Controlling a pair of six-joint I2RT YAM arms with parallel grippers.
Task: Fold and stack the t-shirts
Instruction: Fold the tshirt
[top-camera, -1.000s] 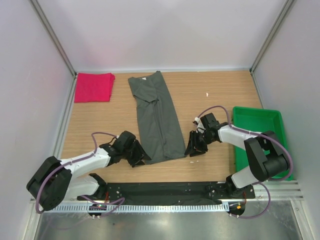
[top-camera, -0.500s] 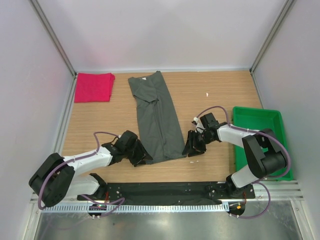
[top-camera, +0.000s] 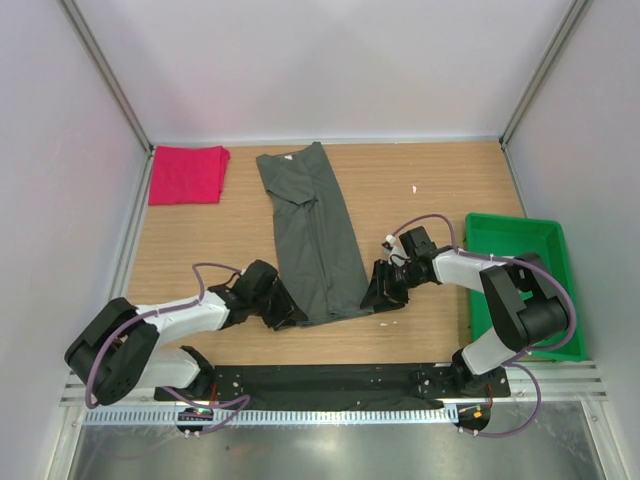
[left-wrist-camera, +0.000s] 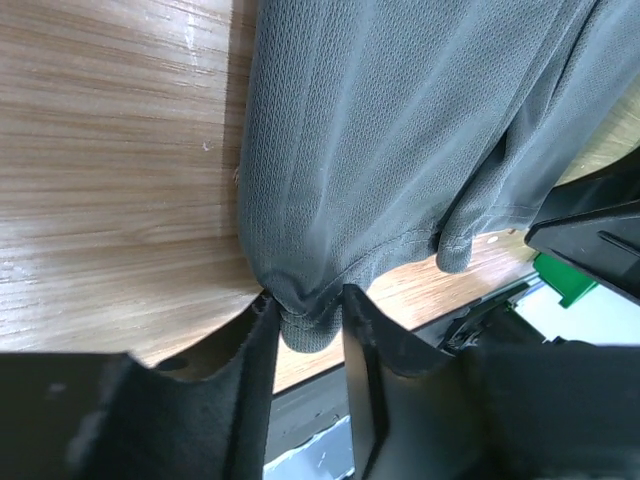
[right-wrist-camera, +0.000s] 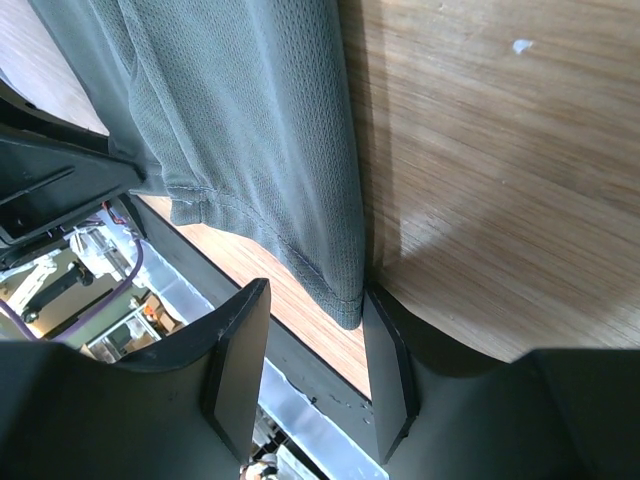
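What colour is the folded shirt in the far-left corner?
Bright pinkish-red, a plain folded shirt; the top external view shows it best.

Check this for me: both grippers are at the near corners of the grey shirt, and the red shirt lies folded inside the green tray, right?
Not quite. The red shirt lies on the table's far left corner, not in the green tray, as the top view shows. Both grippers are at the grey shirt's near corners.
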